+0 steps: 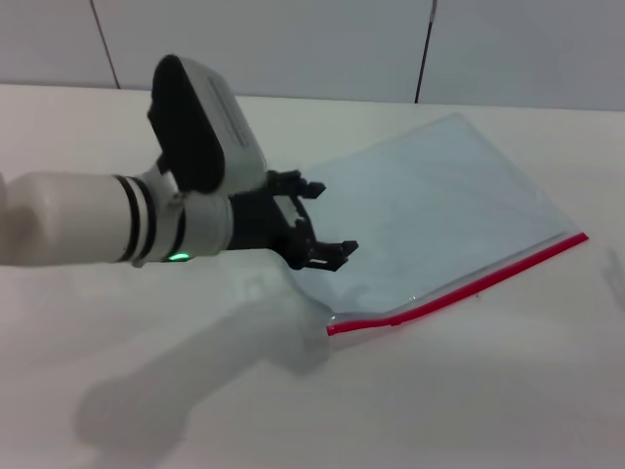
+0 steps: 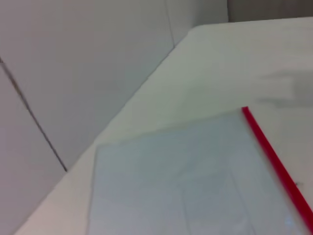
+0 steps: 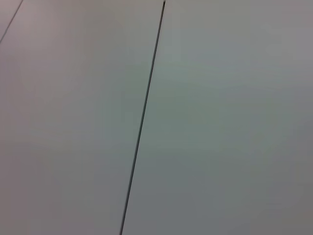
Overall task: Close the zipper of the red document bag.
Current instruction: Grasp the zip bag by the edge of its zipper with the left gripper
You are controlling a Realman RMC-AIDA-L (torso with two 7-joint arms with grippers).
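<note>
White worktop (image 1: 469,410) runs back to a pale panelled wall. On its right half lies the red document bag (image 1: 439,215), flat, its long axis slanting from the near middle toward the far right edge. Its zipper (image 1: 469,283) trims the near long edge. Nothing can be made out inside it. Left gripper (image 1: 314,225) hovers at the bag's near-left corner, jaws spread, holding nothing.

White left arm (image 1: 68,233), black bands, green light; black-and-white wrist housing; black left gripper (image 1: 317,220).
</note>
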